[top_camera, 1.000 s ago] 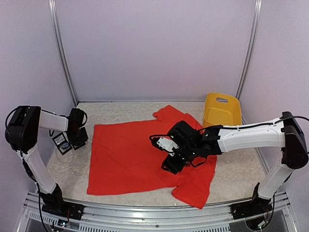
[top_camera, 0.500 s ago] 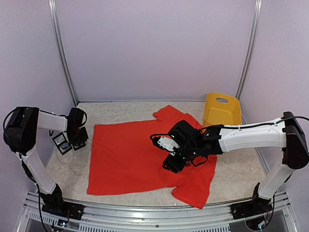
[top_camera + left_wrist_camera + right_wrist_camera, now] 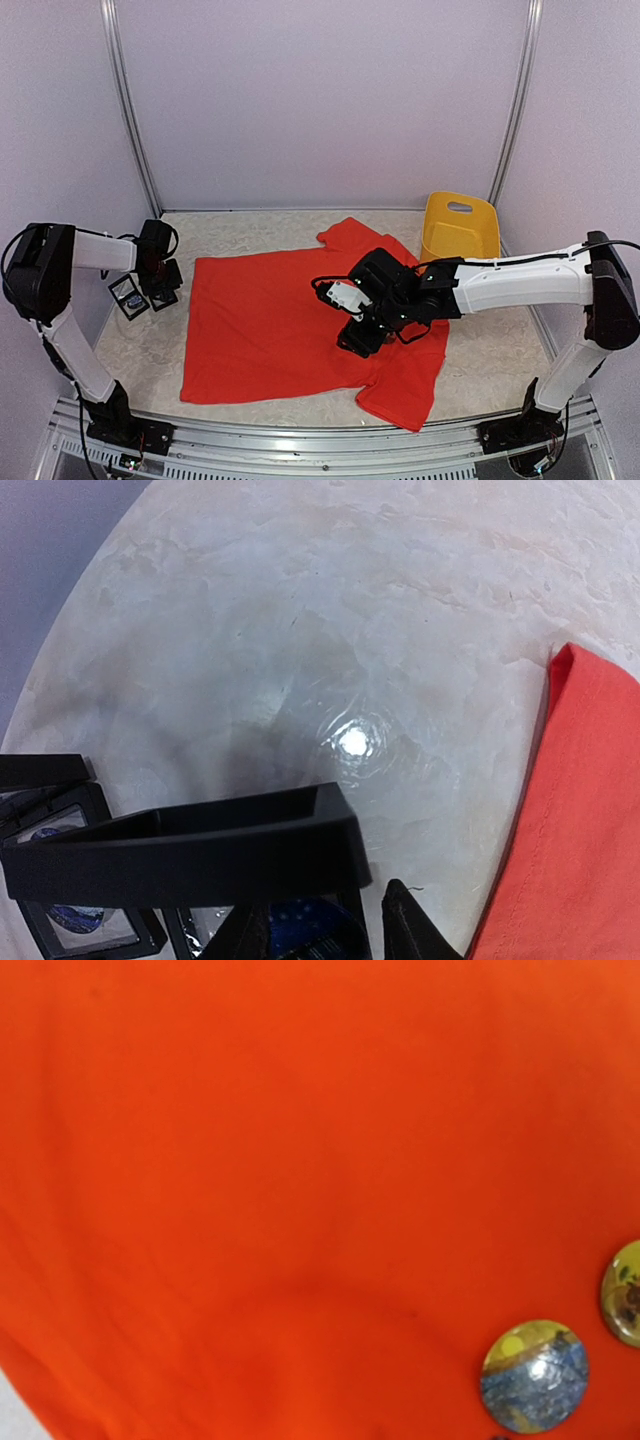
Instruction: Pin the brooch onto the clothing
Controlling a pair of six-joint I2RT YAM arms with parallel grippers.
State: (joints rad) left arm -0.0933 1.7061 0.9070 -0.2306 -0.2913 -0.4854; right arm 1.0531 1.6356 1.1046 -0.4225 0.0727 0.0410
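pale marbled tabletop (image 3: 495, 370) inside lavender walls, top view. we log the red t-shirt (image 3: 260, 320) spread flat across the middle. yellow basket (image 3: 460, 235) stands at the far right, just beside the shirt. left pincer (image 3: 160, 288) hangs at the left edge over small black cases (image 3: 128, 296), apart from the shirt. right pincer (image 3: 358, 340) points down onto the shirt, right of its middle; its jaws we cannot make out.

left wrist view: a black case with its lid (image 3: 190, 855) tilted up sits on the tabletop, shirt edge at the right. two dark fingers (image 3: 405, 925) flank a blue round piece (image 3: 305, 925) at the bottom edge; grasped or only framed, we cannot tell.

right wrist view: red fabric fills the frame. two round pins lie on it at lower right: a blue-and-yellow brooch (image 3: 535, 1375) and, near it, a yellow-green brooch (image 3: 625, 1293) cut by the frame edge. own fingers unseen, so grip state unknown here.
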